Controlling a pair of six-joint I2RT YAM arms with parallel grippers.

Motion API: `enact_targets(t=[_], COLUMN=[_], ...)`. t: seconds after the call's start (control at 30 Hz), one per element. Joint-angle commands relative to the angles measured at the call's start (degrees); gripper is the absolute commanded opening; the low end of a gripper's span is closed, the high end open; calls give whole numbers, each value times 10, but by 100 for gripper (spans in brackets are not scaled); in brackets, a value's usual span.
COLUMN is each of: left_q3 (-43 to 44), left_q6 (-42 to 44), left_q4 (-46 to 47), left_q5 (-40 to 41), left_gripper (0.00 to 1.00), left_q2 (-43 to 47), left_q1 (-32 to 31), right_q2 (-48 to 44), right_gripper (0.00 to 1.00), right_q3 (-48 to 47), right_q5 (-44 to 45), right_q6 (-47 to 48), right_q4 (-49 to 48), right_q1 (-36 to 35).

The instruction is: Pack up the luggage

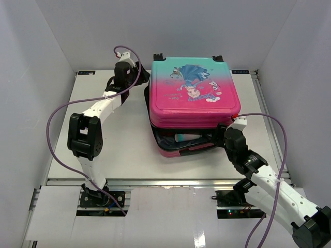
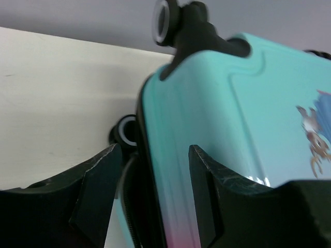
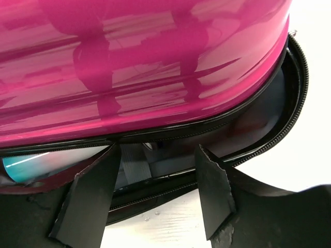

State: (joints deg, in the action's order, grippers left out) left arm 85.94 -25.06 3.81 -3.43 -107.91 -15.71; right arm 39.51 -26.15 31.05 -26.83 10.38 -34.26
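The luggage, a pink-to-teal hard shell with a cartoon print, lies flat in the middle of the table. Its lid is lowered over the base, leaving a gap at the near side. My left gripper is at the far left corner; in the left wrist view it stands open, its fingers straddling the lid's teal side edge. My right gripper is at the near right corner, open just before the gap below the pink lid, with grey lining between its fingers and nothing held.
A teal and white item shows inside the gap. Black wheels stick out at the luggage's far edge. White walls close in the table on three sides. Purple cables loop beside both arms.
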Motion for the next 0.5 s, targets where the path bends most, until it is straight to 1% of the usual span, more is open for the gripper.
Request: enact_targets(t=[0.0, 0.13, 0.2, 0.27, 0.33, 0.43, 0.47], left_q3=[-56, -171, -228, -273, -300, -350, -353], left_q6=[-17, -39, -45, -46, -49, -62, -62], left_q4=[103, 175, 195, 214, 232, 259, 262], left_q5=[-139, -128, -118, -99, -91, -86, -82], left_gripper=[61, 60, 60, 60, 60, 60, 60], left_q2=[49, 127, 157, 187, 207, 235, 244], left_q1=[-17, -48, -65, -96, -119, -141, -148], right_q2=[-12, -53, -73, -104, -128, -137, -136], right_gripper=[67, 73, 75, 76, 77, 78, 79], right_q3=[-19, -11, -15, -22, -26, -35, -36], right_q5=[41, 55, 52, 52, 52, 58, 60], right_q6=[-16, -35, -38, -43, -45, -49, -49], right_q4=[-5, 10, 27, 46, 55, 72, 74], right_q1=[-2, -2, -2, -2, -2, -2, -2])
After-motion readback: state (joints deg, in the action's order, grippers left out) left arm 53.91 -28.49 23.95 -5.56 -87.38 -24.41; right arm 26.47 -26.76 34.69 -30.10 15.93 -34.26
